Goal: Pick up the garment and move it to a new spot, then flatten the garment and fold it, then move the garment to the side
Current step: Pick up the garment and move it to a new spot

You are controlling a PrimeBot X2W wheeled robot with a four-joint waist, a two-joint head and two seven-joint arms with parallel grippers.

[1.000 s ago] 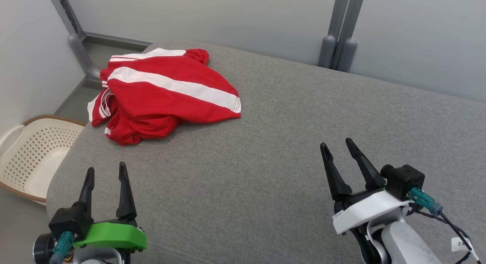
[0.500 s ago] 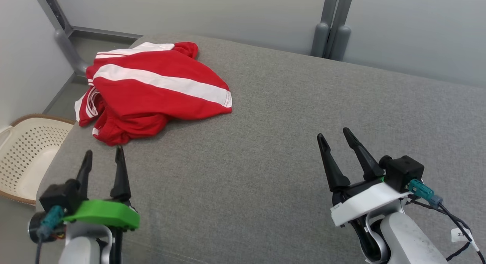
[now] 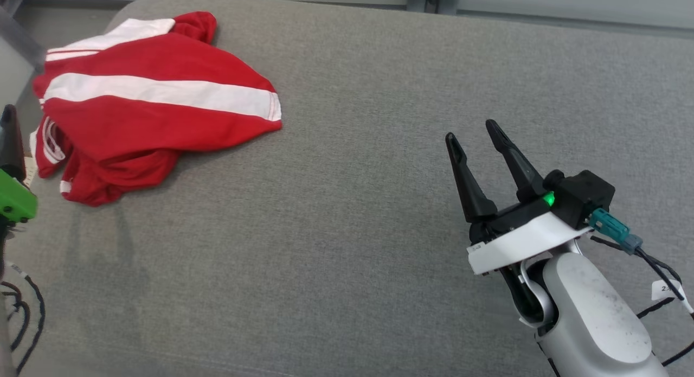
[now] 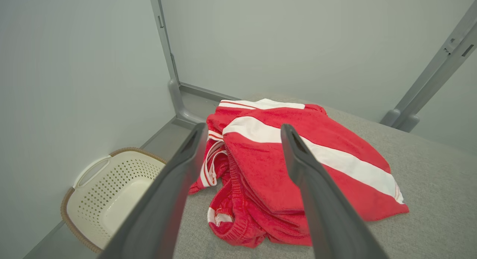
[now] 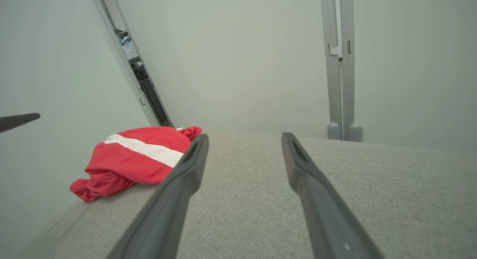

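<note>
The garment (image 3: 146, 106) is red with a broad white stripe and lies crumpled at the far left of the grey padded surface (image 3: 347, 230). My left gripper (image 4: 244, 128) is open and hovers just short of the garment (image 4: 253, 169), fingers pointing at its bunched near edge. In the head view one of its fingers (image 3: 10, 135) stands at the left edge, beside the garment's left side. My right gripper (image 3: 470, 130) is open and empty over bare padding, well right of the garment. In the right wrist view the garment (image 5: 130, 158) lies far off to the left of that gripper (image 5: 244, 136).
A cream perforated basket (image 4: 108, 192) stands on the floor left of the padded surface, below its edge. Grey posts (image 5: 341, 84) and pale walls close off the far side. Bare grey padding stretches between the garment and my right gripper.
The head camera has tipped down and turned, so the whole picture shifted. My left gripper has advanced to the garment's left side. The right gripper holds much the same pose, still open.
</note>
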